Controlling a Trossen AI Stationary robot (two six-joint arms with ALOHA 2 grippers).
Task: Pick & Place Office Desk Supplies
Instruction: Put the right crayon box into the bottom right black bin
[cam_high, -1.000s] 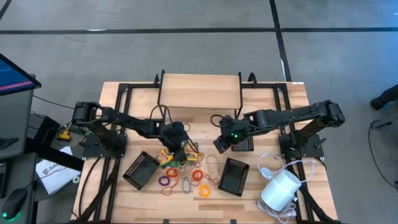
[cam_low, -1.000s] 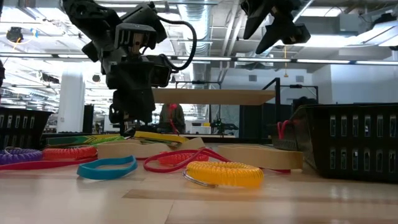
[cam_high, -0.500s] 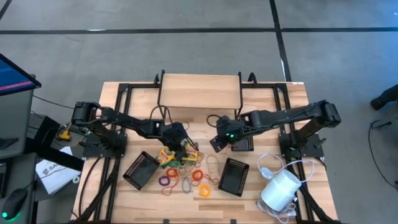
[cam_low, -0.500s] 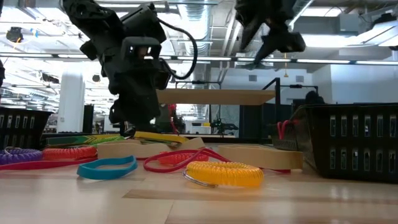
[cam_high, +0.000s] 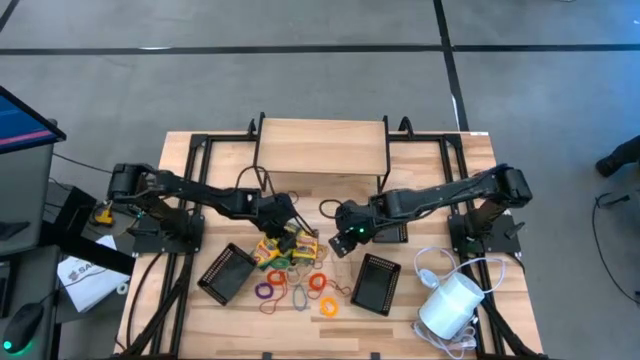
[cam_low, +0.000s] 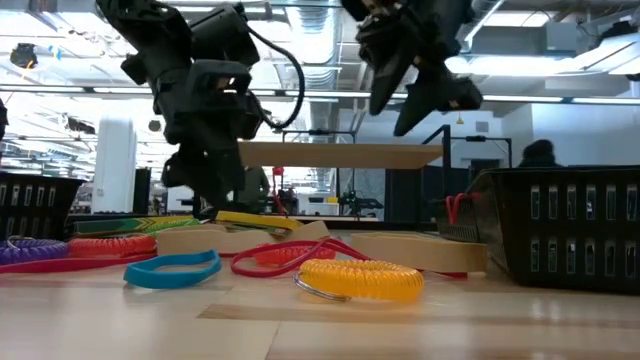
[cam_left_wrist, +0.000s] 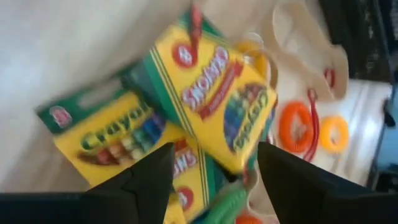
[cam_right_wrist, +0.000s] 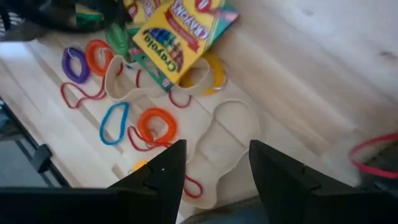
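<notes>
- Wooden table (cam_high: 440, 165) fills the middle of my high view, grey floor all round it, both arms reaching in from the sides.
- Left gripper (cam_high: 285, 232) sits low over the crayon boxes (cam_high: 272, 250), just left of centre frame; in my left wrist view its two fingers (cam_left_wrist: 146, 180) stand apart with a clear gap and nothing between them.
- That same wrist view shows two yellow-and-green boxes overlapped, the upper box (cam_left_wrist: 211, 99) lying tilted across the lower box (cam_left_wrist: 112, 140).
- Right gripper (cam_high: 340, 240) hangs just right of centre, near the boxes but not touching them; its fingers (cam_right_wrist: 158, 177) are spread, gap empty.
- Through the right wrist view I've got the loops scattered on the wood: a purple loop (cam_right_wrist: 74, 64), an orange loop (cam_right_wrist: 98, 56), a blue loop (cam_right_wrist: 114, 122), another orange coil (cam_right_wrist: 157, 126) and a yellow loop (cam_right_wrist: 211, 68) tucked under a box edge.
- Low view, foreground centre: a yellow coil (cam_low: 360, 278) lies nearest the lens, a blue band (cam_low: 172, 268) to its left.
- Two black trays (cam_high: 226, 272) (cam_high: 376, 283) sit lower left and lower right of the pile, the loops between them.
- White cylinder (cam_high: 452, 304) with its cord rests at lower right of the table.
</notes>
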